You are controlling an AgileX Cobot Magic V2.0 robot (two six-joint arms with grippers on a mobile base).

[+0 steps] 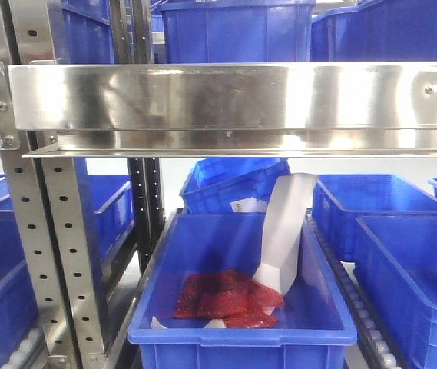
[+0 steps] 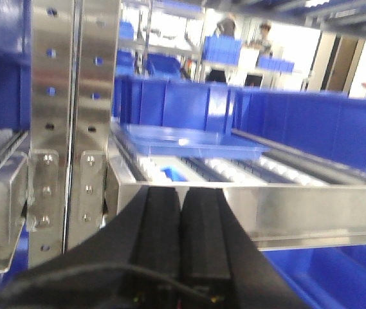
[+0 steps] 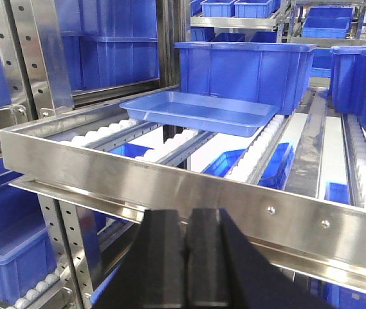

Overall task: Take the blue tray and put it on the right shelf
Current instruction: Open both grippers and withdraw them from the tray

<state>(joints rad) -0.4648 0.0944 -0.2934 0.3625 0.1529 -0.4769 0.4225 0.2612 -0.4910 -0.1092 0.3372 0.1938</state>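
Observation:
The light-blue tray [image 3: 199, 112] lies flat on the roller tracks of the steel right shelf [image 3: 170, 177], behind its shiny front rail. It also shows in the left wrist view [image 2: 189, 141], past the shelf's rail [image 2: 311, 209]. My left gripper [image 2: 181, 196] is shut and empty, just in front of the rail. My right gripper [image 3: 187, 215] is shut and empty, just below and in front of the rail. Both are well short of the tray. In the front view only the shelf's rail [image 1: 233, 104] shows; the tray and grippers are out of view there.
A deep blue bin [image 3: 244, 71] stands right behind the tray. Perforated uprights [image 2: 73, 129] stand left of the shelf [image 1: 49, 231]. Below the rail, a deep bin [image 1: 241, 307] holds red packets and a white strip, with more bins at both sides.

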